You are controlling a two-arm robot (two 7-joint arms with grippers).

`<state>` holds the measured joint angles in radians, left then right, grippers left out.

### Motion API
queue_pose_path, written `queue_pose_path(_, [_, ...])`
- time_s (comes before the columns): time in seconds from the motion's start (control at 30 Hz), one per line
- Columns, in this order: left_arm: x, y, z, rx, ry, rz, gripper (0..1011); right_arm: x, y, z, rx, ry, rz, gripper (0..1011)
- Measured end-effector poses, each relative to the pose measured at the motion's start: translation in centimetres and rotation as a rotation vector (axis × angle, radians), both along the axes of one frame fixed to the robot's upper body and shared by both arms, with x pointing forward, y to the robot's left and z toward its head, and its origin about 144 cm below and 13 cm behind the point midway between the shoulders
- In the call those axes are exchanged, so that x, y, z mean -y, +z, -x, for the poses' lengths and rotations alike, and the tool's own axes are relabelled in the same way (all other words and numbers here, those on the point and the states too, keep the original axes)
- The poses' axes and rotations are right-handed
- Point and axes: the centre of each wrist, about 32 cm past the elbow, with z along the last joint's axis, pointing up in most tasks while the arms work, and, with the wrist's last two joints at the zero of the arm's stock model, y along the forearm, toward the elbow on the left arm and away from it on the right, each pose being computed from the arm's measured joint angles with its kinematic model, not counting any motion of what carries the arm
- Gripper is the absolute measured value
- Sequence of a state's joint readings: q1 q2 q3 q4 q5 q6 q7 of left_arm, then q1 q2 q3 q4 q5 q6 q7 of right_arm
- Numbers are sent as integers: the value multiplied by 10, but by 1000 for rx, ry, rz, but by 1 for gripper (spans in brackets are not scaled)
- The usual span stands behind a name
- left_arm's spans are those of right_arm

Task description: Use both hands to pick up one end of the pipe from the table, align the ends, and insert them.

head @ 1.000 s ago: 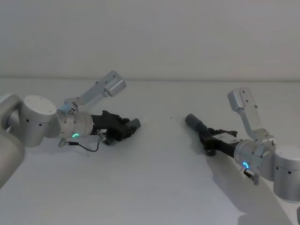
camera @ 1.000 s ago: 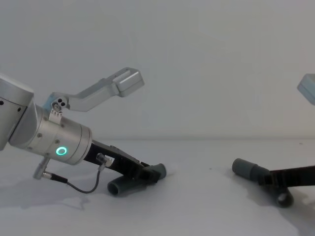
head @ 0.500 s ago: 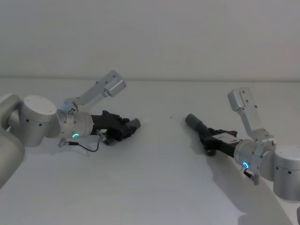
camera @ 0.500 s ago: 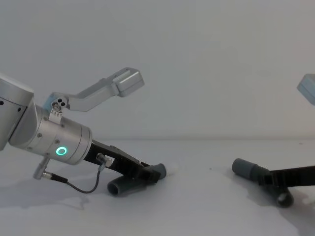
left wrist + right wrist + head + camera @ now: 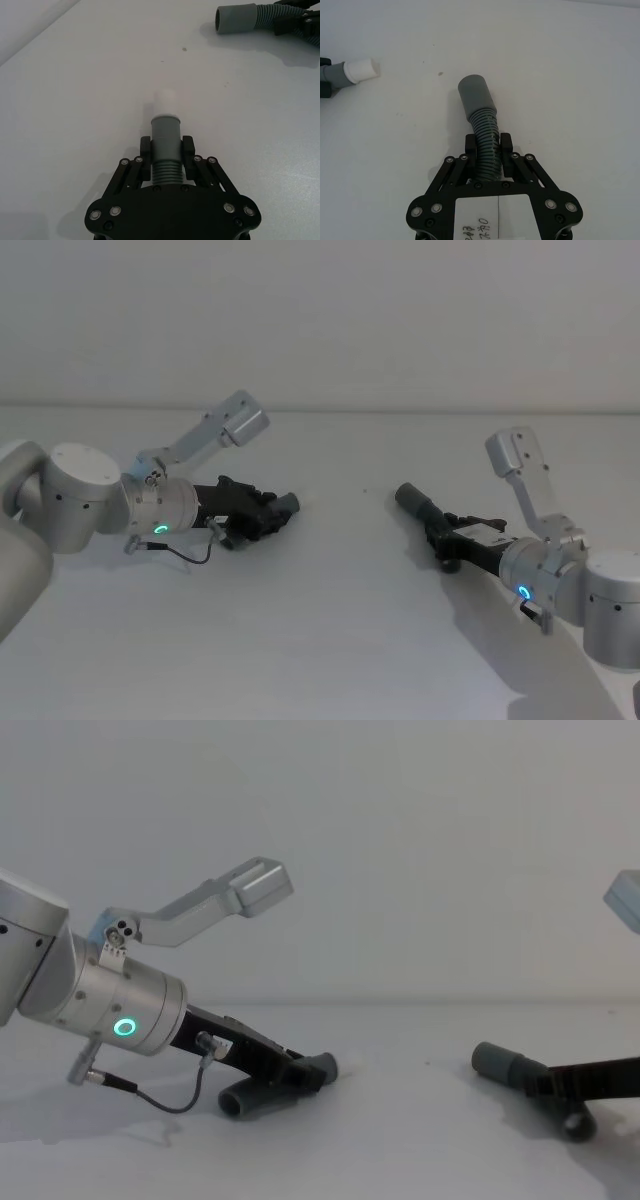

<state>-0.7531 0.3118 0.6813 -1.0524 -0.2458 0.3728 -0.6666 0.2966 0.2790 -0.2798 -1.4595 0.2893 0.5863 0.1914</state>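
Two hoses (image 5: 165, 131) (image 5: 476, 97) clamped — left pincer (image 5: 166, 147), right pincer (image 5: 548, 1084) half-cropped.

Free room: the open stretch of counter (image 5: 340, 550) between the white tip (image 5: 166, 100) of the left hose piece (image 5: 166, 172) and the grey cuff (image 5: 475, 92) of the right hose piece (image 5: 485, 131), well apart. Obstacles: left gripper (image 5: 166, 150) and right gripper (image 5: 488, 146), jaws clamped on these pieces, low over the counter's left and right sides.

Plain white table (image 5: 330, 640); left hose piece (image 5: 288, 504) and right hose piece (image 5: 411, 499) on it, well apart.
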Motion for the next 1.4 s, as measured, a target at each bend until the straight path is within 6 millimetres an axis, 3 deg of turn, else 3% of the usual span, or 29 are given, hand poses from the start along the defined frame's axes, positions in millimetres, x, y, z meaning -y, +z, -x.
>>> queue_pose_path(1.4, [0,0,0,0,0,0,353,0,0,0,0,0,0,274])
